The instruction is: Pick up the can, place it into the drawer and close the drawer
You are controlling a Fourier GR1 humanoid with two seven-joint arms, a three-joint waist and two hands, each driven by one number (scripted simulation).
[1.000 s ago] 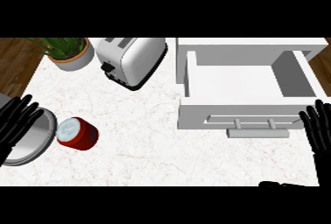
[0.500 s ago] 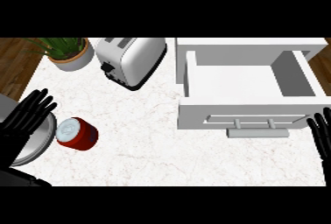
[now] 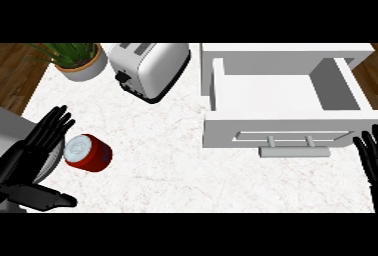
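Observation:
A red can [image 3: 90,153] with a pale lid stands upright on the white marble counter at the left. My left hand [image 3: 31,154] is open just to its left, fingers straight and pointing up, thumb low near the lower edge, not touching the can. The white drawer [image 3: 284,95] stands pulled open at the upper right, its inside bare, with a grey handle [image 3: 294,150] on its front. My right hand [image 3: 368,159] shows only as straight fingers at the right edge, below the drawer's front corner.
A white toaster [image 3: 150,67] stands at the top middle, left of the drawer. A potted green plant [image 3: 76,59] sits at the top left. A grey plate [image 3: 46,165] lies partly under my left hand. Wooden floor shows beyond the counter's left edge.
My left hand has moved right, coming closer to the can, with the thumb now showing below. My right hand has slid lower and further toward the right edge.

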